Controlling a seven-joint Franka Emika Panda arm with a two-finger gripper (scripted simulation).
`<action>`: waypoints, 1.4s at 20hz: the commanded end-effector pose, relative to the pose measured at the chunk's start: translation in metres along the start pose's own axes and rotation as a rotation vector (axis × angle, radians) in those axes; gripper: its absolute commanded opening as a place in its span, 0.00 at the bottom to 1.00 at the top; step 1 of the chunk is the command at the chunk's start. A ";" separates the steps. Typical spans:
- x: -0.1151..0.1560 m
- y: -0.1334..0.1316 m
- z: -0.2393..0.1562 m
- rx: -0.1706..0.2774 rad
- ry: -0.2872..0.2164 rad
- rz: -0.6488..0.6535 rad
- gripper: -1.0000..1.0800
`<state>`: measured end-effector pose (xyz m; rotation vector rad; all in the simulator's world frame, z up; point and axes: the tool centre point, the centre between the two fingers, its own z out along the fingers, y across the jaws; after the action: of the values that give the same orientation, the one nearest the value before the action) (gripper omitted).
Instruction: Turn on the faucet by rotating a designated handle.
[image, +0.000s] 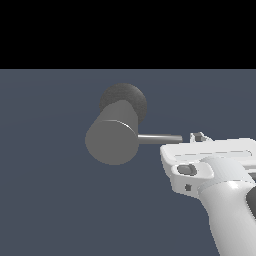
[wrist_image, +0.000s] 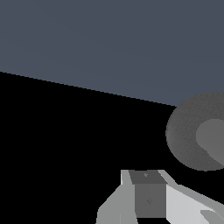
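Observation:
The faucet (image: 112, 141) is a thick matte grey cylinder with its flat round end facing the exterior view, backed by a darker rounded base (image: 125, 98). The handle (image: 159, 138), a thin grey rod, sticks out of the cylinder's side toward the exterior view's right. My gripper (image: 198, 136) sits just beyond the rod's free end with a small gap between them. Its fingertips are pressed together, shut on nothing. In the wrist view the fingers (wrist_image: 146, 194) show at the frame edge and part of the faucet (wrist_image: 192, 131) sits off to one side. The handle is hidden there.
The white robot hand and wrist (image: 220, 180) fill the exterior view's lower right. A flat blue-grey floor (image: 50, 200) lies around the faucet, with black background above it.

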<state>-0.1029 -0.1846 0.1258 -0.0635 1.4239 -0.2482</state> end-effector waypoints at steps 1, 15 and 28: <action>0.002 0.000 -0.001 0.011 0.005 0.019 0.00; 0.038 0.043 -0.021 -0.023 0.127 0.135 0.00; 0.032 0.072 -0.021 -0.057 0.145 0.182 0.00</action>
<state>-0.1107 -0.1198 0.0775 0.0376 1.5710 -0.0638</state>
